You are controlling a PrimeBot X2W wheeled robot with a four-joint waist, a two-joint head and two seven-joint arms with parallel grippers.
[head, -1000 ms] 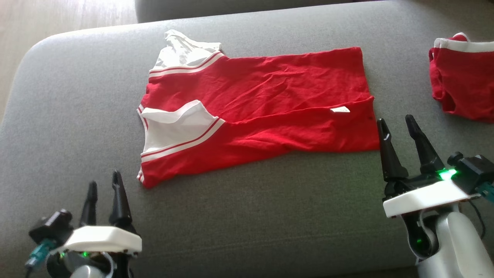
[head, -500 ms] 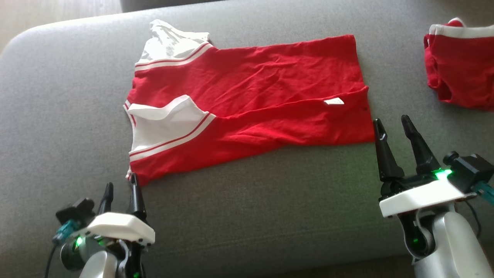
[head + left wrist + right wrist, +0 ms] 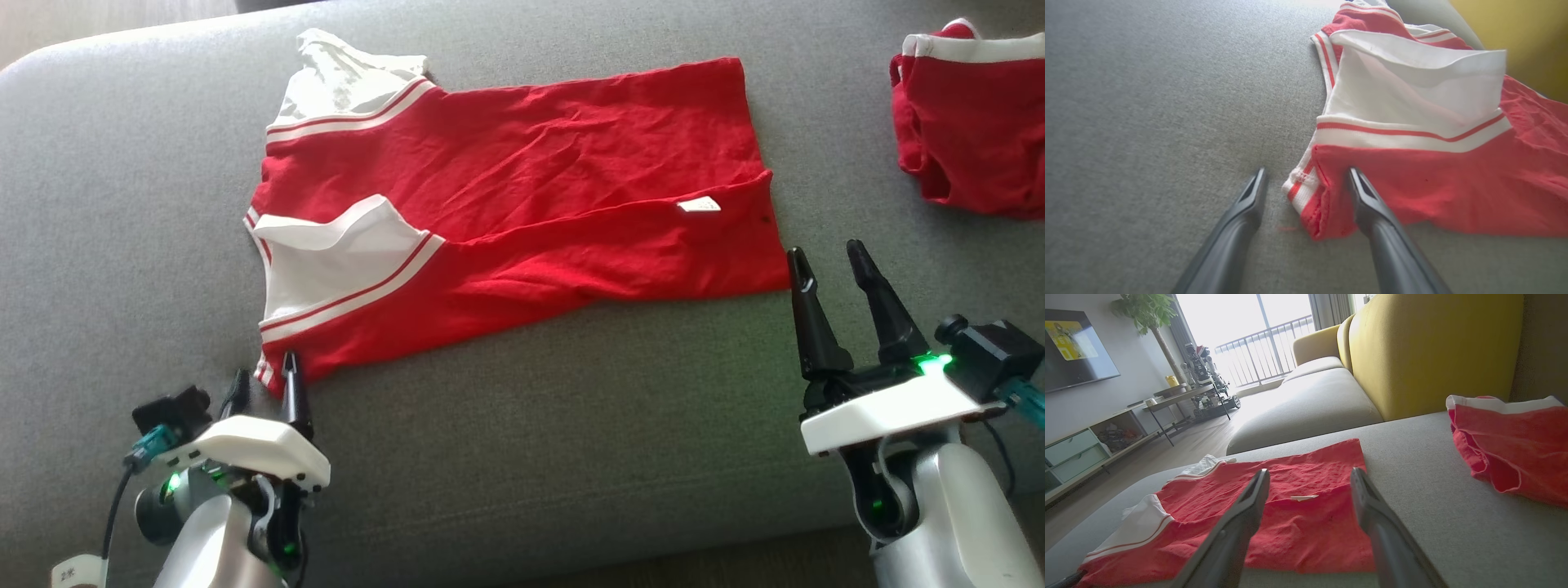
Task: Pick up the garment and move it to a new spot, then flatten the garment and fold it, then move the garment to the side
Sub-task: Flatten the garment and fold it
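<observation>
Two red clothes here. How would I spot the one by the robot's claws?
Find the broad grey fabric cushion. Across its middle lies the red shirt with white, red-striped sleeves. Unlike the bunched red, white-trimmed garment at the right, it is spread flat.

You have the garment (image 3: 522,188) spread on the cushion (image 3: 531,457), lying lengthwise left to right. Your left gripper (image 3: 264,369) straddles its near left corner (one finger over the cloth, the other over bare cushion). Your right gripper (image 3: 825,250) sits just beside the near right corner. A second garment (image 3: 971,122) lies well apart, far right.
</observation>
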